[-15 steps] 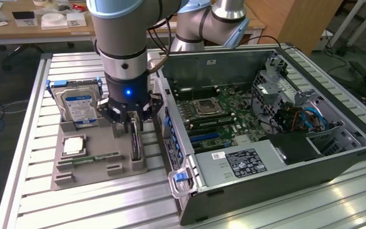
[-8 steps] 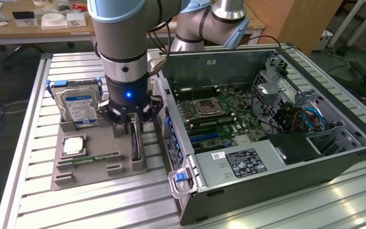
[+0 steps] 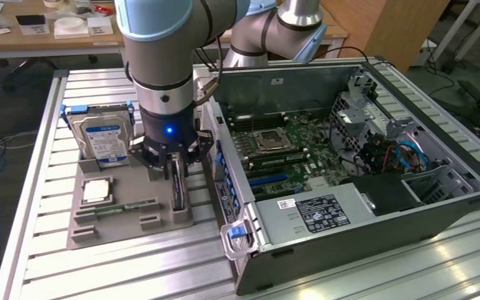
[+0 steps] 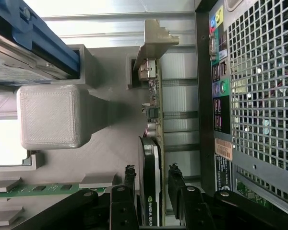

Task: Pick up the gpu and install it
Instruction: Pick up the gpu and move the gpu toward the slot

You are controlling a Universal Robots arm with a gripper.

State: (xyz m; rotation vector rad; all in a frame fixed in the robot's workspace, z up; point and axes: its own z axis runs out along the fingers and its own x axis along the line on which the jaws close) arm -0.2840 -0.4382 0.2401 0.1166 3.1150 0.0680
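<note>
Gripper: black two-finger gripper (image 3: pixel 175 167) (image 4: pixel 151 170), part-open, its fingers (image 4: pixel 129 173) astride the card with a gap on one side.
Gpu: thin black expansion card (image 3: pixel 178 186) (image 4: pixel 150 187), on edge in the grey plastic parts tray (image 3: pixel 127 220).
Surroundings: open dark computer case (image 3: pixel 349 250) just beside the tray.

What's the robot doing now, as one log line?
hand: open, astride gpu | gpu: on edge in gray holder | installed: no

The gpu (image 4: pixel 149 189) has a shiny black cover, plastic we think. The grey holder (image 4: pixel 48 117) is dull plastic with tiny rough lines. The computer case (image 4: pixel 264 96) is grey metal full of small holes. The table (image 3: pixel 140 275) is shiny ribbed metal.
</note>
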